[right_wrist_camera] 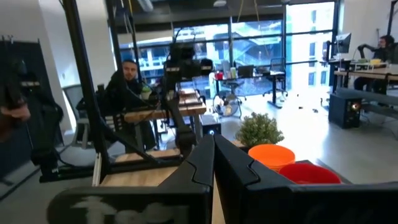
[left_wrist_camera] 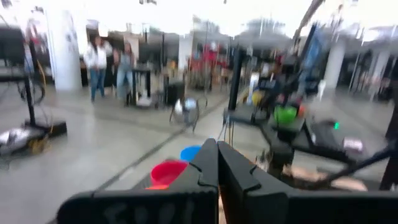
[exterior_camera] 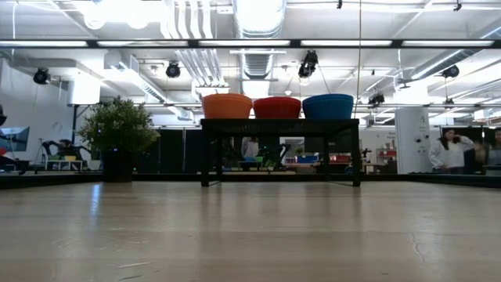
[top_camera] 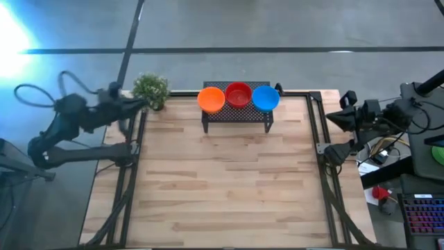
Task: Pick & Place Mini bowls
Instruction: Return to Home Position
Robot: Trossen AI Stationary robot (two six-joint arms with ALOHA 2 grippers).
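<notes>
Three mini bowls sit in a row on top of a black wire-mesh rack (top_camera: 236, 115) at the table's far edge: orange (top_camera: 211, 99), red (top_camera: 238, 94) and blue (top_camera: 265, 98). The low view shows them side by side, orange (exterior_camera: 227, 106), red (exterior_camera: 277, 107), blue (exterior_camera: 328, 106). My left gripper (left_wrist_camera: 217, 167) is shut and hovers off the table's far-left corner, beside the plant. My right gripper (right_wrist_camera: 213, 160) is shut and waits beyond the table's right edge. The right wrist view shows the orange bowl (right_wrist_camera: 272, 155) and red bowl (right_wrist_camera: 309, 173) past its fingers.
A small green potted plant (top_camera: 151, 90) stands at the far-left corner, close to my left arm (top_camera: 76, 118). Black frame rails run along the table's left and right sides. The wooden tabletop (top_camera: 222, 187) lies in front of the rack. People stand and sit in the room beyond.
</notes>
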